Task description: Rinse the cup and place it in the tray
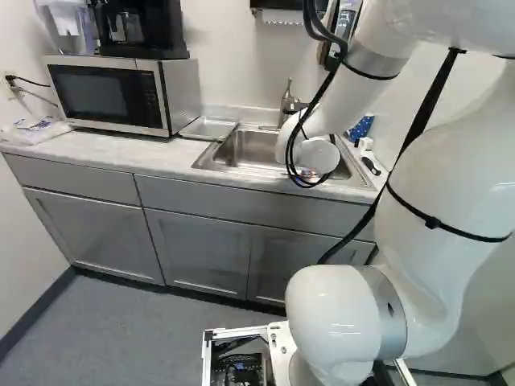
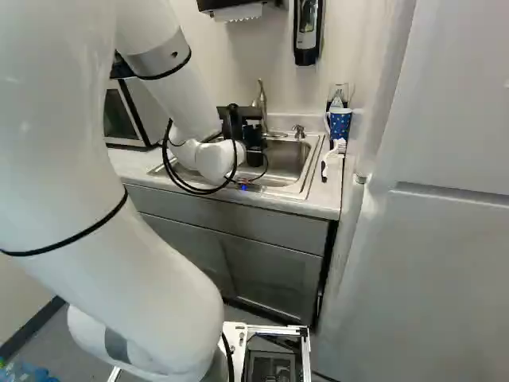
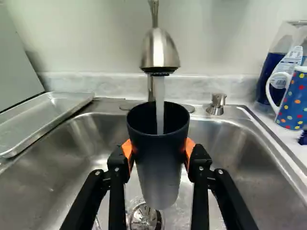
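Pinched at its sides by the gripper (image 3: pixel 159 149), the cup (image 3: pixel 159 167) is taking running water (image 3: pixel 159 103), probably growing heavier and slicker, so its mid-wall grip is needing firmness.

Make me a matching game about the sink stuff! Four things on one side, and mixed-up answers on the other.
Things
1. Black cup
2. Dotted mug
3. Faucet
4. Tray

Answers
A. Beside the sink, on the microwave's side
B. Letting water run down
C. Held in the gripper, under the stream
D. Blue, with a white handle

Right pairs
1-C, 2-D, 3-B, 4-A
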`<state>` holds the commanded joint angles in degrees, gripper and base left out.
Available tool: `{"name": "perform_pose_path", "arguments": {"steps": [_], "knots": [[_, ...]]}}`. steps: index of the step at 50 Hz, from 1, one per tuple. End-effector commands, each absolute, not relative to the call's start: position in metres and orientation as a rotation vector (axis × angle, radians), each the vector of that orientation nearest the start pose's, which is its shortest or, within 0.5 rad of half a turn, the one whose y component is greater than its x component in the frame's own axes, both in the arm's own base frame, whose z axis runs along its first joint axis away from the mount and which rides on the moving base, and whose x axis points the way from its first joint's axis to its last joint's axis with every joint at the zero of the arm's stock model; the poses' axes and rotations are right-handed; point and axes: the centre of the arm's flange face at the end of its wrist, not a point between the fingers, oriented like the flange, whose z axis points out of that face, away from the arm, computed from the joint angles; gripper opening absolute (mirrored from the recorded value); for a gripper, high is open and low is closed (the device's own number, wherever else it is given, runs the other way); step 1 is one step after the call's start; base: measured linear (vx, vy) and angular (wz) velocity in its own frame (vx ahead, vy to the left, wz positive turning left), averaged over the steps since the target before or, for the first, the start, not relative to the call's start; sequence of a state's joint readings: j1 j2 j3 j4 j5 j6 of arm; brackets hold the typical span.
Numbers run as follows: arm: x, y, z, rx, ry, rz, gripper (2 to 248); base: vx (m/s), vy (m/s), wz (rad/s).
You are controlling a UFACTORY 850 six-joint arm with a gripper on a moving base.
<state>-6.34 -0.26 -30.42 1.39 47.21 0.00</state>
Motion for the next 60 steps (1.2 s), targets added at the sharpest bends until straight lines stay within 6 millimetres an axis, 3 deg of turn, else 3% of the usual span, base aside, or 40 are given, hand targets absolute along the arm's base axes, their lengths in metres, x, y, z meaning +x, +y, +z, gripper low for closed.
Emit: {"name": "perform_pose_path", "arguments": {"steps": [60], "knots": [[0.4305,-0.0494,0.4413,-2.505,0.177,-2.007,123,0.0,0.0,0.0]]}}
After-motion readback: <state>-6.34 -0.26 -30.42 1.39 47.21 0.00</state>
